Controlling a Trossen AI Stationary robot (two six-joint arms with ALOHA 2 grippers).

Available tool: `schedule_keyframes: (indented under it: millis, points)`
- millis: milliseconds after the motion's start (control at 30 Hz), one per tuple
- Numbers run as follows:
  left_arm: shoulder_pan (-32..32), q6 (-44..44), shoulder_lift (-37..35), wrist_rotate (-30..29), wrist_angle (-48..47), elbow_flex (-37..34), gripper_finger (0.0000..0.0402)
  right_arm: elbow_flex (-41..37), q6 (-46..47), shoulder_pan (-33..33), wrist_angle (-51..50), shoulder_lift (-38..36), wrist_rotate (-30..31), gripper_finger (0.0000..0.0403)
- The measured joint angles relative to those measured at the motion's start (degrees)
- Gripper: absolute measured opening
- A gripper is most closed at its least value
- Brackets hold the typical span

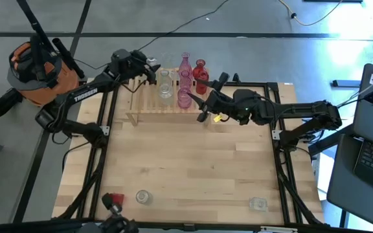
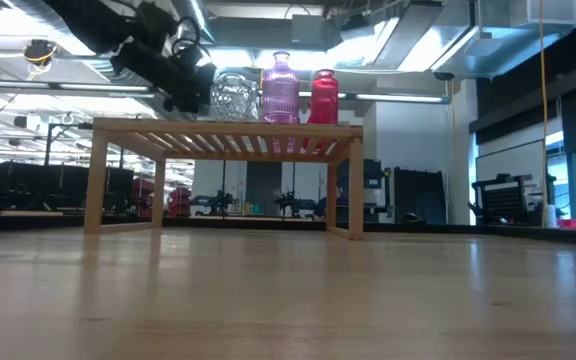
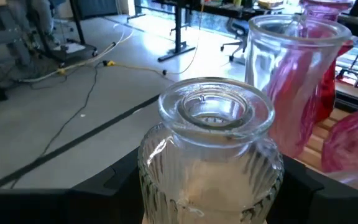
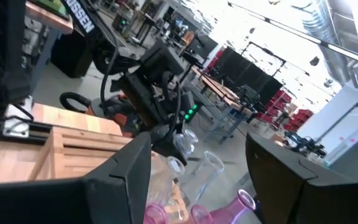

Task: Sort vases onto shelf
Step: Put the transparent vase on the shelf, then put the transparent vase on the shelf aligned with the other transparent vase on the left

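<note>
The shelf (image 1: 154,103) stands at the table's far side. On its slats stand a tall clear vase (image 3: 284,74), pink vases (image 1: 185,97) and a red vase (image 2: 324,97). My left gripper (image 1: 153,72) reaches in from the far left, shut on a squat ribbed clear vase (image 3: 210,143) at the shelf's top. My right gripper (image 1: 203,109) hovers open beside the shelf's right end, close to a pink vase, with nothing between its fingers (image 4: 123,180). It looks toward the left gripper. My left gripper pinches the ribbed clear vase by its round body (image 3: 151,180), below the neck, one finger on each side. The fingers come nearly level from the table's far left. The vase stays upright, its base at slat level (image 2: 230,118); whether it rests on the slats I cannot tell.
Near the table's front edge stand a red vase (image 1: 115,199), a clear vase (image 1: 142,196) and another clear vase (image 1: 259,204). The wide wooden tabletop (image 1: 193,162) lies between them and the shelf. An orange vacuum (image 1: 34,71) sits off the table at far left.
</note>
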Motion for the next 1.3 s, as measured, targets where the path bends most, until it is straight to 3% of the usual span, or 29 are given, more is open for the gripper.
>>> schedule_keyframes:
  millis: [267, 467, 733, 1300]
  points:
    - [0.0, 0.7, 2.1, -1.0, 2.8, 0.1, 0.0231, 0.0, 0.0, -0.7, -0.2, 0.0, 1.5, 0.0211]
    - [0.0, 0.8, 2.0, -3.4, 2.3, 0.1, 0.0269, 0.0, 0.0, -1.1, -0.1, 0.0, 1.6, 0.0211]
    - [-0.2, 0.5, 0.4, -2.7, 2.7, 0.1, 0.0264, 0.0, -0.1, -1.1, -0.1, 0.0, 1.6, 0.0211]
    - [-0.2, -2.2, -9.8, -3.0, 2.1, 0.1, 0.0264, 0.0, -0.1, -1.0, -0.1, 0.0, 0.1, 0.0211]
